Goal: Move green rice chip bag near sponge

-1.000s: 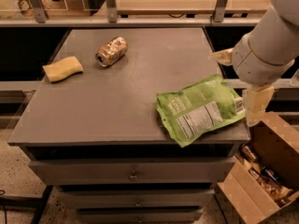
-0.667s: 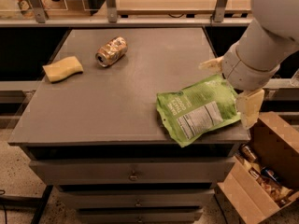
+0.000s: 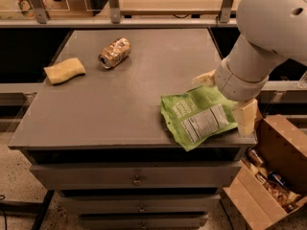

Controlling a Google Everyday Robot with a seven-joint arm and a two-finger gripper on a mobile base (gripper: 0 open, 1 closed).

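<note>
The green rice chip bag (image 3: pixel 199 116) lies flat at the table's front right, label up, its corner just over the front edge. My gripper (image 3: pixel 225 97) hangs over the bag's right end, open. One pale finger (image 3: pixel 204 78) is behind the bag and the other finger (image 3: pixel 247 117) is at its right front. The arm covers the bag's right edge. The pale-yellow sponge (image 3: pixel 64 71) lies at the table's far left, far from the bag.
A crushed gold-silver can (image 3: pixel 114 52) lies on its side right of the sponge. The grey table (image 3: pixel 120 104) stands on a drawer cabinet. An open cardboard box (image 3: pixel 268 176) with items stands on the floor at the right. A shelf rail runs behind the table.
My arm has moved left over the bag's right end, so the fingers now straddle it. The bag, sponge and can have not moved.
</note>
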